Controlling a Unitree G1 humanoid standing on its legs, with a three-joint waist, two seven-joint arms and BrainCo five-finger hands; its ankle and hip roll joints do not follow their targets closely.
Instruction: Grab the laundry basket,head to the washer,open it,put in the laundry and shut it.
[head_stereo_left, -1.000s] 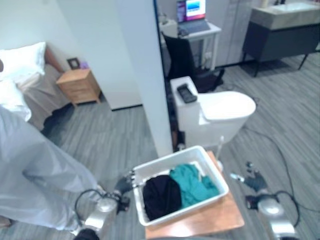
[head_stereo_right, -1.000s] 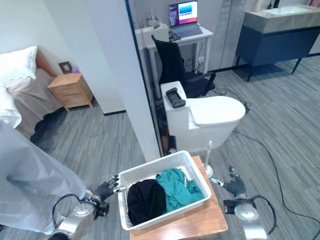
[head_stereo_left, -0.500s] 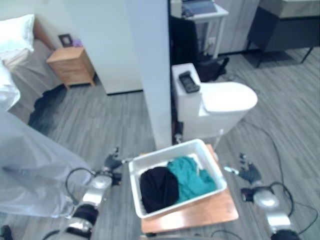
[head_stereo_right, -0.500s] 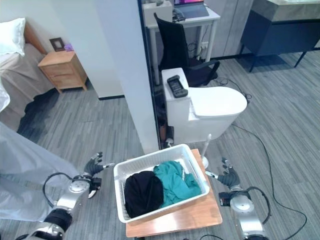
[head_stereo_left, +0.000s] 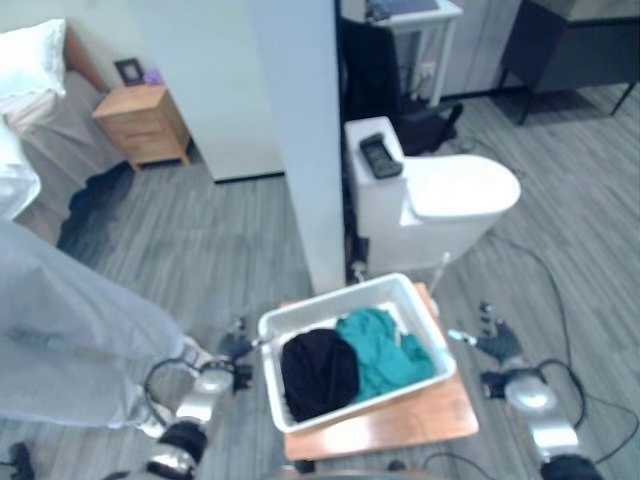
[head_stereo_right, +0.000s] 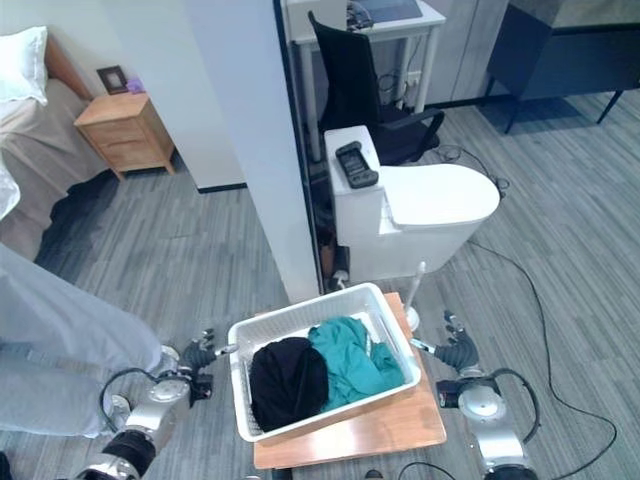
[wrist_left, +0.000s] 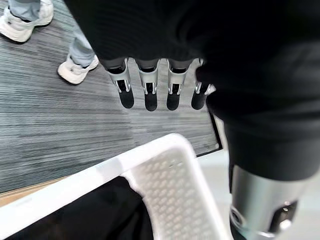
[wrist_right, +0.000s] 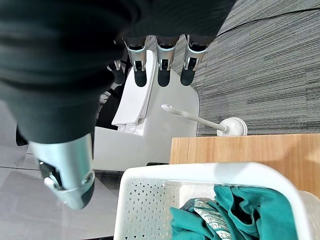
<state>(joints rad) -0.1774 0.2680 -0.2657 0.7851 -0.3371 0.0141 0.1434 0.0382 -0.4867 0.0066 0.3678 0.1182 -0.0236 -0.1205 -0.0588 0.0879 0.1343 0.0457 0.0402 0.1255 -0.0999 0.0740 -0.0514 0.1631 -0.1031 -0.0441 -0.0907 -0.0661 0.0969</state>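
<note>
A white laundry basket (head_stereo_right: 320, 372) holding a black garment (head_stereo_right: 287, 381) and a teal garment (head_stereo_right: 355, 362) sits on a low wooden table (head_stereo_right: 385, 433). The left hand (head_stereo_right: 198, 354) and right hand (head_stereo_right: 458, 353) flank it, apart from its rim, fingers straight and empty. A toilet (head_stereo_right: 420, 218) stands beyond; a person's trouser leg (head_stereo_right: 60, 350) is at left

— What do my arms look like from the head camera?
— Silver-grey and rounded near the wrists. The left hand (head_stereo_right: 199, 353) and the right hand (head_stereo_right: 460, 352) are dark across the back.
— And up close?
— I see a black ribbed cover (wrist_left: 210, 35), then the left fingers (wrist_left: 150, 95), silver with black tips. The right fingers (wrist_right: 163, 70) are the same, and the right thumb (wrist_right: 67, 172) is a smooth silver tube.
</note>
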